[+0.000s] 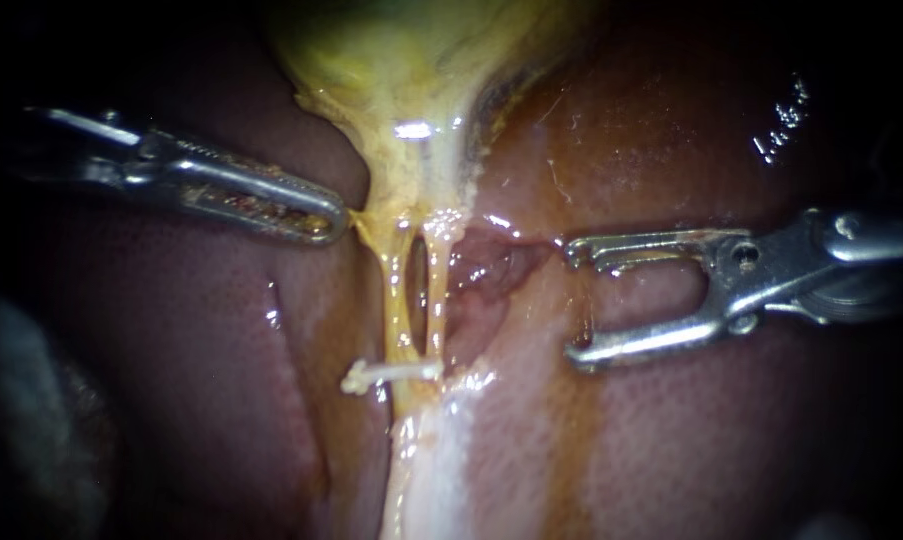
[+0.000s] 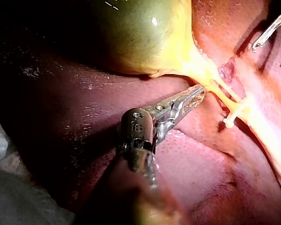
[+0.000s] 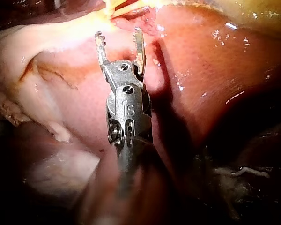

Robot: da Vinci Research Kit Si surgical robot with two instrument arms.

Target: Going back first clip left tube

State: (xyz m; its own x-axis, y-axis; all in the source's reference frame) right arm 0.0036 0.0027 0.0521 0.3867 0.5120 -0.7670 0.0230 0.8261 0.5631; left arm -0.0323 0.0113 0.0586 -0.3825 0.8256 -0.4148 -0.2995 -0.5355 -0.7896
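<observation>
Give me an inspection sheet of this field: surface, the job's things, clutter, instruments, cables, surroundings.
Surface: liver, wet and glistening, gallbladder lying on it.
Job's things: left tube carries one white clip across it; right tube runs close alongside, and I cannot tell whether the clip reaches it.
Clutter: nothing seen.
Instruments: left instrument pincer shut, jaws together, tip at the gallbladder's neck; right instrument pincer open and empty, apart from the tubes.
Cables: nothing seen.
Surroundings: dark; pale material beside the liver, not identifiable.
</observation>
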